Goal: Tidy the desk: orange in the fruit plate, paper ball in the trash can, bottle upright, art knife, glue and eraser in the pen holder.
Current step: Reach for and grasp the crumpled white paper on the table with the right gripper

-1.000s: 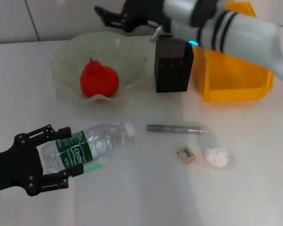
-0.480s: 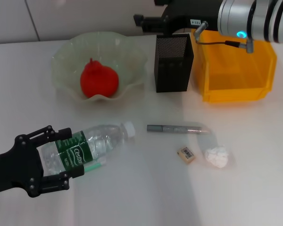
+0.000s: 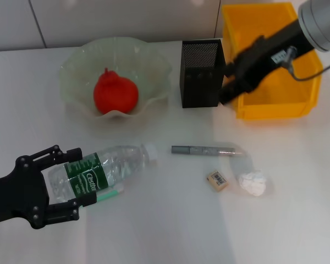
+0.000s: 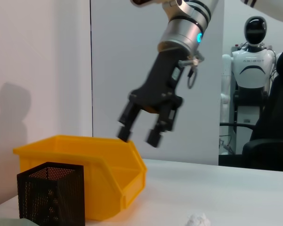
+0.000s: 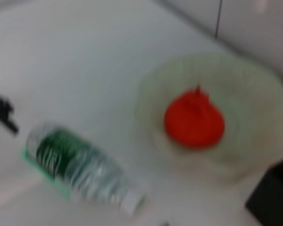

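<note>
While the left gripper (image 3: 58,184) stays open above the bottle (image 3: 99,170), the spread right gripper (image 3: 229,77) has swung over the trash can (image 3: 275,107).

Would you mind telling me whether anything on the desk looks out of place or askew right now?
Yes. The bottle lies on its side below the left hand's open fingers, with a green stick beside it. A grey pen-like tool, the eraser and the paper ball lie loose on the table. The orange sits in the fruit plate.
</note>
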